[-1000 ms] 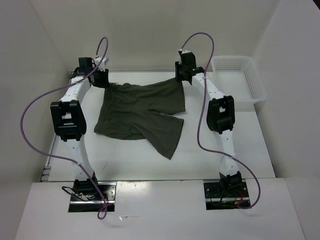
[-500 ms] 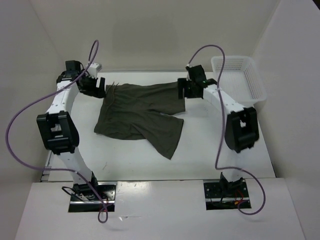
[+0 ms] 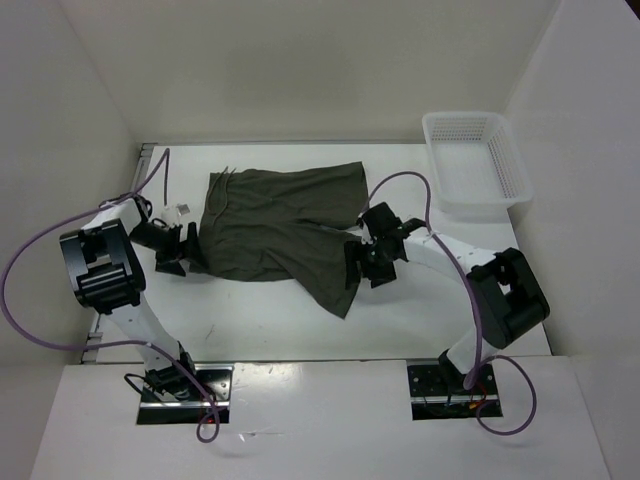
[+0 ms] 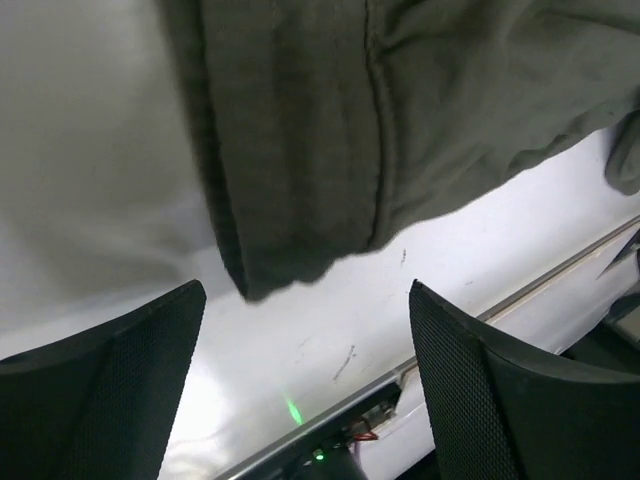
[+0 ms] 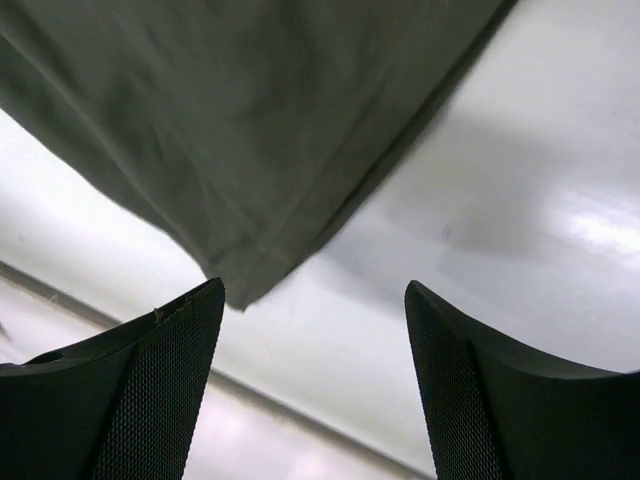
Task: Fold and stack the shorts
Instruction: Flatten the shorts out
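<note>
The shorts (image 3: 280,215) lie spread on the table (image 3: 430,310) between the two claws. The left claw (image 4: 305,300) stands wide and holds nothing, with a cloth corner just ahead of it. The right claw (image 5: 313,290) is also wide and empty, a hem corner just ahead.

We see bare table (image 3: 410,322) on the near side of the shorts (image 3: 270,220), free for passing. The white basket (image 3: 475,160) fills the far right corner, walls (image 3: 60,150) close both sides, and the left hand (image 3: 182,251) and right hand (image 3: 353,268) crowd the cloth's edges.
</note>
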`<state>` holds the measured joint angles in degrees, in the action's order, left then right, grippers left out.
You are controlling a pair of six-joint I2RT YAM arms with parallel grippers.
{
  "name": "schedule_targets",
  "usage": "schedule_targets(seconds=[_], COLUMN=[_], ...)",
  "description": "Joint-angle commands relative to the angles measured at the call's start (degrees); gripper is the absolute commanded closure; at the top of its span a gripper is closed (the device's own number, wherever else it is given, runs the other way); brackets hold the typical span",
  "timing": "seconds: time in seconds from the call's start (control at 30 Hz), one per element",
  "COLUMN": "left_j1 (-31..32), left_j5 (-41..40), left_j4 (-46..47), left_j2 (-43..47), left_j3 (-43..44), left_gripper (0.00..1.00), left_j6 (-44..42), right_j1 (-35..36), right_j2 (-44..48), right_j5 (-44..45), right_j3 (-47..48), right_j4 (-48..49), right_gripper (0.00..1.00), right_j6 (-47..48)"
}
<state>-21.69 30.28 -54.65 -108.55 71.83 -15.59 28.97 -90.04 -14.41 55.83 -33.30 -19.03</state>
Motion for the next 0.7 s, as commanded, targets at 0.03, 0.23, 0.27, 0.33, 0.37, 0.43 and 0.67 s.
schedule_targets(seconds=[0.03,0.23,0.27,0.33,0.37,0.43,0.67], left_j1=[-0.4,-0.4,-0.4,-0.4,-0.4,-0.4,1.4], left_j5=[3.3,7.6,7.6,6.8,6.8,7.5,8.0], left_j4=[1.4,5.0,5.6,6.3,7.0,7.5,10.3], left_j2=[5.7,6.9,6.9,6.9,6.9,6.9,6.9], left_j3=[-1.2,-2.5,-3.9,-5.4,-5.9,-5.9,-5.9], left_gripper=[0.09,0.1,0.1,0.12,0.12,0.13,0.25], left_j6=[1.5,3.2,3.2,3.2,3.2,3.2,3.2], right_j1=[3.9,6.5,7.2,9.4,10.0,10.5,10.5], right_j2=[0.8,-1.8,-1.8,-1.3,-1.3,-1.3,-1.8], right_j5=[-3.1,-5.3,-5.3,-5.3,-5.8,-5.8,-7.9], right_j3=[-0.5,-2.3,-2.8,-2.8,-3.4,-3.4,-6.0], right_j4=[4.5,5.6,5.6,5.6,6.1,6.7,9.3], right_gripper=[0.22,0.29,0.31,0.32,0.34,0.36,0.37], right_j6=[-5.8,-8.1,-8.7,-8.7,-8.7,-9.2,-9.8])
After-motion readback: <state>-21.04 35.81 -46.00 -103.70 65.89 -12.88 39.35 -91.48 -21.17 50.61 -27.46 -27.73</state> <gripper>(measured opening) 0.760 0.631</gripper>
